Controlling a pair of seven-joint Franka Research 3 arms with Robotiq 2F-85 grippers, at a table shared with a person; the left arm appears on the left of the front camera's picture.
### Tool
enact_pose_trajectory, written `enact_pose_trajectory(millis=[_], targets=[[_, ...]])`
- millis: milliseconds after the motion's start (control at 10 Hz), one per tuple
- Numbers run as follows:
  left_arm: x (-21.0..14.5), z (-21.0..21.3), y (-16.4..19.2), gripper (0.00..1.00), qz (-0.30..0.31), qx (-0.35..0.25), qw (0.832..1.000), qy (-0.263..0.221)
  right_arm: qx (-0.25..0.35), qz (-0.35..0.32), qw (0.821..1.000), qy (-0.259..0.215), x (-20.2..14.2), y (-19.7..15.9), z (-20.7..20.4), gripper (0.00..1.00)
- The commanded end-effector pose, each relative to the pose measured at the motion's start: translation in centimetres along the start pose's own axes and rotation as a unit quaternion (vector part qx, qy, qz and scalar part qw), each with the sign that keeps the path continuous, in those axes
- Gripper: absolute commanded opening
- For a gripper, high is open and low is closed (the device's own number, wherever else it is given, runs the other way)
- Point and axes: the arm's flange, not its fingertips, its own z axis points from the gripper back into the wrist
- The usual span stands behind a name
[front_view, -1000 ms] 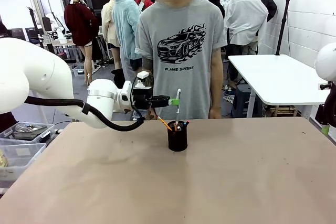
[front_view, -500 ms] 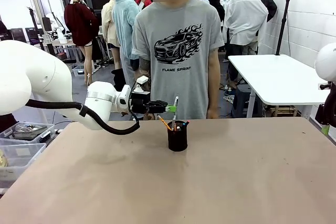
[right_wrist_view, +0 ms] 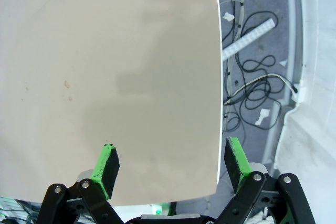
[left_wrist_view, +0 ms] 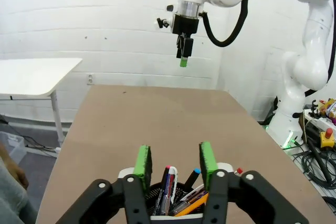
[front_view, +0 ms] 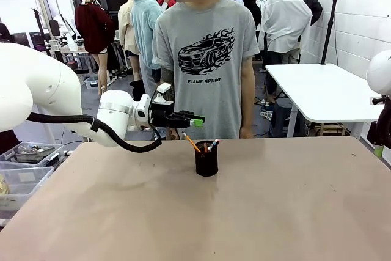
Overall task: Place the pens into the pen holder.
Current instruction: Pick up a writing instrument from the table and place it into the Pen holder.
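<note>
The black mesh pen holder stands in the middle of the table toward the far side. Several pens stick out of it, among them the orange pencil leaning left. My left gripper hovers just above and left of the holder, open, with nothing between its pads. In the left wrist view the left gripper looks over the pens and the holder's rim. My right gripper is open and empty above the table's edge; it also hangs far off.
A person in a grey T-shirt stands right behind the far edge, close to the holder. Plastic bins sit off the table's left side. Cables lie on the floor beyond the right edge. A white table stands at the back right.
The left gripper held the white-silver pen upright over the holder; it has let go, the pen now stands in the holder, and the gripper has drawn slightly left.
</note>
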Motion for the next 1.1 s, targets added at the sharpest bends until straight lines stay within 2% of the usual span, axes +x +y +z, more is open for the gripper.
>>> enact_pose_trajectory(millis=[0,100,200,300,400,500,600,700,800,900,1000], targets=[[0.5,1.1,-0.8,0.55,-0.023,0.015,1.000,-0.001,-0.002,-0.007,1.000,0.004,0.0,0.1,0.1,1.00],[1.8,2.3,-1.1,0.55,-0.013,0.034,0.999,0.019,-0.002,-0.007,1.000,0.004,0.0,0.1,0.1,1.00],[4.4,4.4,-2.2,0.55,-0.007,0.061,0.996,0.070,-0.002,-0.007,1.000,0.004,0.0,0.1,0.1,1.00],[7.3,6.7,-3.4,0.55,-0.006,0.099,0.989,0.113,-0.002,-0.007,1.000,0.004,0.0,0.1,0.1,1.00],[9.8,9.6,-4.8,0.55,0.029,0.140,0.977,0.160,-0.002,-0.007,1.000,0.004,0.0,0.1,0.1,1.00],[11.8,12.6,-6.1,0.55,0.086,0.208,0.950,0.218,-0.002,-0.007,1.000,0.004,0.0,0.1,0.1,1.00],[13.2,16.4,-7.4,0.55,0.120,0.307,0.911,0.250,-0.002,-0.007,1.000,0.004,0.0,0.1,0.1,1.00],[13.5,19.5,-8.8,0.55,0.168,0.369,0.859,0.311,-0.002,-0.007,1.000,0.004,0.0,0.1,0.1,1.00],[13.4,22.8,-10.6,0.55,0.220,0.423,0.810,0.342,-0.002,-0.007,1.000,0.004,0.0,0.1,0.1,1.00],[13.3,25.6,-12.7,0.55,0.251,0.470,0.772,0.347,-0.002,-0.007,1.000,0.004,0.0,0.1,0.1,1.00],[12.8,27.9,-14.9,0.55,0.284,0.492,0.743,0.353,-0.002,-0.007,1.000,0.004,0.0,0.1,0.1,1.00]])
